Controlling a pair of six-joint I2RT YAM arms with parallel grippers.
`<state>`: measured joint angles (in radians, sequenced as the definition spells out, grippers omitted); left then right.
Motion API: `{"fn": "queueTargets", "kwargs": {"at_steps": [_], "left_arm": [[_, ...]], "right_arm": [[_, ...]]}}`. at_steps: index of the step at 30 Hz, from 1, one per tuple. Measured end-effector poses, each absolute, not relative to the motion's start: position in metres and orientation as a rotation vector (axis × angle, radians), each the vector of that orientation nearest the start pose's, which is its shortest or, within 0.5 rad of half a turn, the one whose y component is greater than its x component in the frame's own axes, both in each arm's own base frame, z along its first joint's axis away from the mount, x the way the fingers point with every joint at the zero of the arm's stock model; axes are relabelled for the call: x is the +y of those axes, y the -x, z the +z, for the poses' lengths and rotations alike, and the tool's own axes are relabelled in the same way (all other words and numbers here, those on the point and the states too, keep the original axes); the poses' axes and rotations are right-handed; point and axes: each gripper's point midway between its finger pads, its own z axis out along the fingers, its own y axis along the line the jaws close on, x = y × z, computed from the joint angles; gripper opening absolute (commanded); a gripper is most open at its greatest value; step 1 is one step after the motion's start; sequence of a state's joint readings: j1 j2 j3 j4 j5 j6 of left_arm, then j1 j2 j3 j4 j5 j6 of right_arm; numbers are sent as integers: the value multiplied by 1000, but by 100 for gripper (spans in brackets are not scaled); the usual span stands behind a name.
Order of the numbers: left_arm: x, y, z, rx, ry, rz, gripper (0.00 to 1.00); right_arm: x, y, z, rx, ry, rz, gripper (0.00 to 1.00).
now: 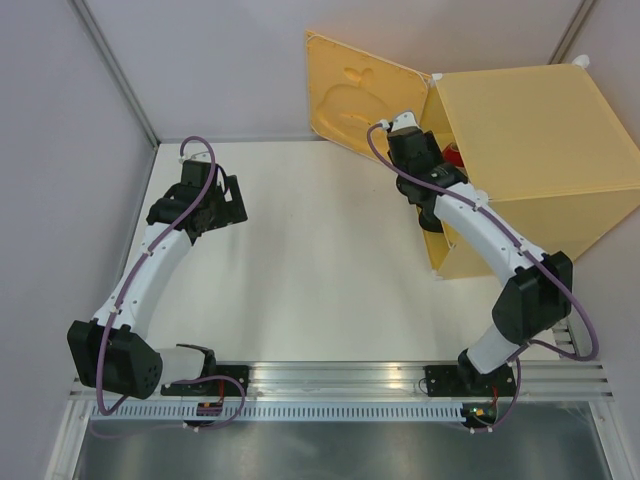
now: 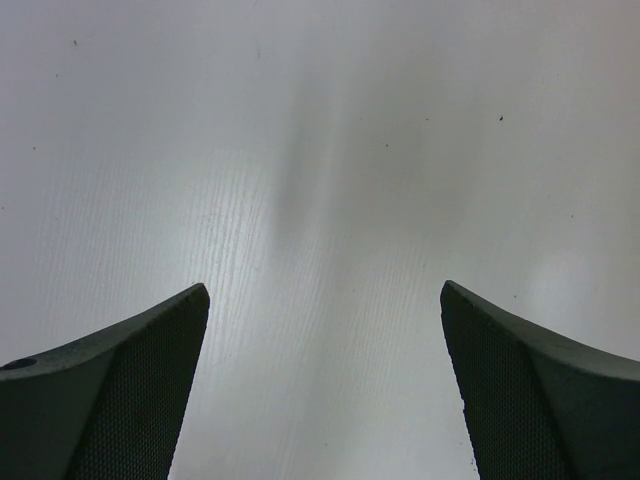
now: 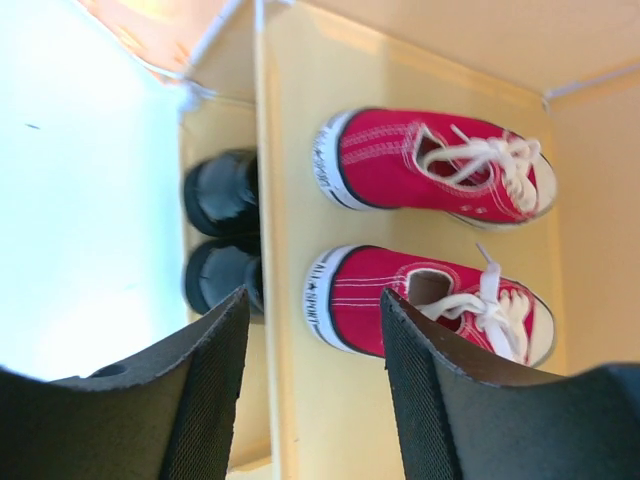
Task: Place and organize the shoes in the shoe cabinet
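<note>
The right gripper (image 3: 315,300) stands with its jaws partly spread and nothing pinched between them, poised at the mouth of the yellow-orange shoe cabinet (image 1: 540,140). In the wrist view, the heel of the nearer red sneaker (image 3: 440,300) shows through the gap between the fingers, and one finger (image 3: 470,400) overlaps the shoe's side. Whether it touches the shoe cannot be told. The second red sneaker (image 3: 430,165) lies just beside the first, both on a yellow panel inside the cabinet, toes pointing inward, white laces loose. Past that panel's edge sit two glossy black dress shoes (image 3: 222,230), close together, in a separate space of the cabinet.

From above, the right arm reaches into the opening and hides most of the interior. Only a sliver of red shows beside the wrist. The cabinet door (image 1: 365,95), embossed with an apple-like shape, is swung wide open to the left.

The left gripper (image 1: 225,200) hangs well apart, over the white table (image 1: 300,250), jaws spread wide and empty, with bare tabletop between its fingers (image 2: 140,390).
</note>
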<state>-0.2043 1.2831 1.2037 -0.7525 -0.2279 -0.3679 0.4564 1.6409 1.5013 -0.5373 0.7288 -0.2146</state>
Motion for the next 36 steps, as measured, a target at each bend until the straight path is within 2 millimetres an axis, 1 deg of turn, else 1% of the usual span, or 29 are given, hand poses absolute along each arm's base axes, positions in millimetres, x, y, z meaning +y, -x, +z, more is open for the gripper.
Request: {"fn": "queueTargets", "kwargs": {"at_steps": [4,11,25,36], "left_arm": [[-43,-331,197,2356,298,-1,99],[-43,-331,197,2357,298,-2,99],[-43,-331,196,2357,297,-2,99],[-44,-331,195,2357,297,-3,99]], "right_arm": [[88,-428,254,2084,333,-567,62],[98,-426,261,2074,322,-470,64],[102,-413,293,2012,255,-343,64],[107,-405,305,1986,215,-254,64]]}}
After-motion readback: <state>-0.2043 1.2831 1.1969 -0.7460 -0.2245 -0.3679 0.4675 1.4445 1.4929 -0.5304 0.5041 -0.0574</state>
